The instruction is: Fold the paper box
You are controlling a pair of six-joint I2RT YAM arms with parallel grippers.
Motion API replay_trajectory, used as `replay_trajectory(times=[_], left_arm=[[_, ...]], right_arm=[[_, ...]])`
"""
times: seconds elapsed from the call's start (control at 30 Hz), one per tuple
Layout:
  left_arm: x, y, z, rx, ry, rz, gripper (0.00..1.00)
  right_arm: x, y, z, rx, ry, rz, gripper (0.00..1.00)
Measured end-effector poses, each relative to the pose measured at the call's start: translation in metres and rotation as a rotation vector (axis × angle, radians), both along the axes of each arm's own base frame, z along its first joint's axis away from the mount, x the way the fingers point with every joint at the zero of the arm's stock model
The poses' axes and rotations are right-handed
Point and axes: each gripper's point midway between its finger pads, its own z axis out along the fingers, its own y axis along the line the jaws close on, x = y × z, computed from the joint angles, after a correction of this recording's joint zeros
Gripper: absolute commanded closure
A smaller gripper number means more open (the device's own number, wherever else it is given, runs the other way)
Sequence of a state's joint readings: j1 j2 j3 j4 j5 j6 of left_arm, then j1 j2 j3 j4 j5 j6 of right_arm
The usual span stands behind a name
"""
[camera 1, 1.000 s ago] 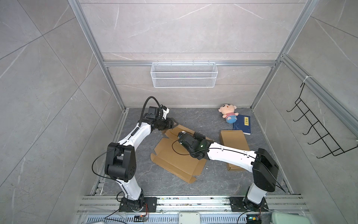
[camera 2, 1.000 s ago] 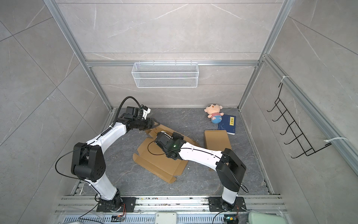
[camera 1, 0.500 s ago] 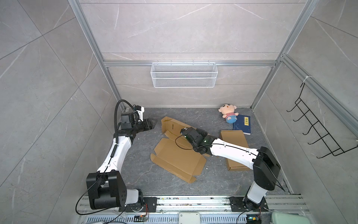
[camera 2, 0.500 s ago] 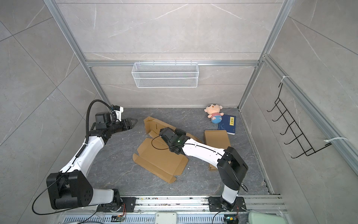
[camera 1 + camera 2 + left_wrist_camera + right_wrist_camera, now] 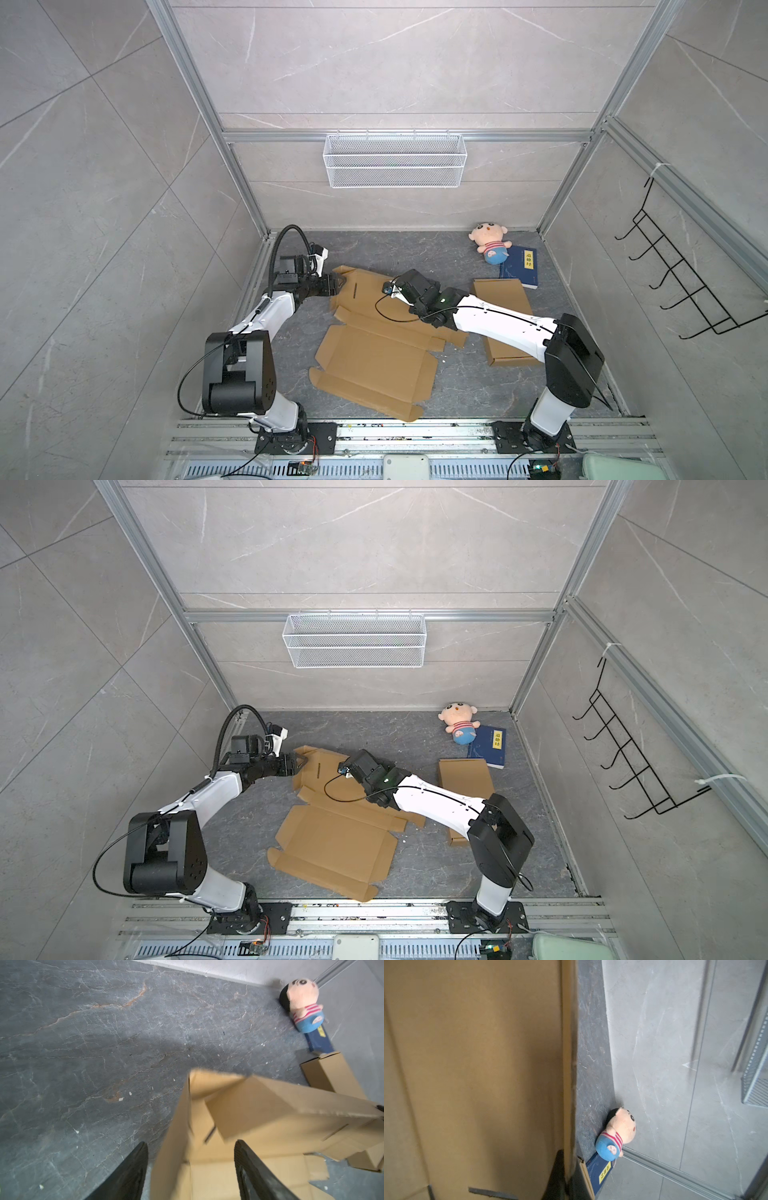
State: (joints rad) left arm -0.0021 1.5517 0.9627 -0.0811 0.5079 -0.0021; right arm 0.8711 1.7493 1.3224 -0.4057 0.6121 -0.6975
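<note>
The paper box (image 5: 374, 370) (image 5: 336, 845) is a brown cardboard blank lying mostly flat on the dark floor, with its far panel (image 5: 259, 1109) raised. My right gripper (image 5: 401, 286) (image 5: 353, 769) is shut on that panel's edge; the right wrist view shows the panel (image 5: 477, 1064) filling the left half of the frame and the edge pinched at the right gripper (image 5: 568, 1172). My left gripper (image 5: 336, 284) (image 5: 301, 762) is open at the panel's left corner. In the left wrist view the left gripper (image 5: 190, 1142) straddles an upright side flap without pressing on it.
A second, folded cardboard box (image 5: 505, 316) lies flat under my right forearm. A plush doll (image 5: 490, 247) and a blue book (image 5: 519, 268) sit in the far right corner. A wire basket (image 5: 395, 160) hangs on the back wall, a black hook rack (image 5: 685, 282) on the right wall.
My left arm swung away to the left, then came back to the raised panel's left corner. The right gripper has lifted the far panel up off the floor and kept hold.
</note>
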Motion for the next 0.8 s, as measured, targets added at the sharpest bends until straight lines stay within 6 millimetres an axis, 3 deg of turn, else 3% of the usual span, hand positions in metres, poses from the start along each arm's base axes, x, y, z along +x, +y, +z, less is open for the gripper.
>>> replay_trajectory(times=[0.23,0.4,0.53,0.67,0.8], left_arm=[[0.004,0.001,0.002,0.055,-0.059,-0.04,0.5],[0.0,0.002,0.001,0.081,-0.058,-0.06,0.44],[-0.002,0.005,0.004,0.099,-0.063,-0.051,0.47],[-0.001,0.006,0.005,0.105,-0.065,-0.047,0.54],[0.002,0.005,0.006,0.091,-0.073,-0.044,0.68]], right_arm=[[-0.001,0.002,-0.003,-0.004,0.012,0.014,1.0],[0.004,0.002,0.004,-0.02,-0.027,0.015,1.0],[0.011,0.001,0.013,-0.043,-0.079,0.014,1.0],[0.017,0.002,0.021,-0.063,-0.122,0.02,1.0],[0.019,0.002,0.025,-0.074,-0.143,0.024,1.0]])
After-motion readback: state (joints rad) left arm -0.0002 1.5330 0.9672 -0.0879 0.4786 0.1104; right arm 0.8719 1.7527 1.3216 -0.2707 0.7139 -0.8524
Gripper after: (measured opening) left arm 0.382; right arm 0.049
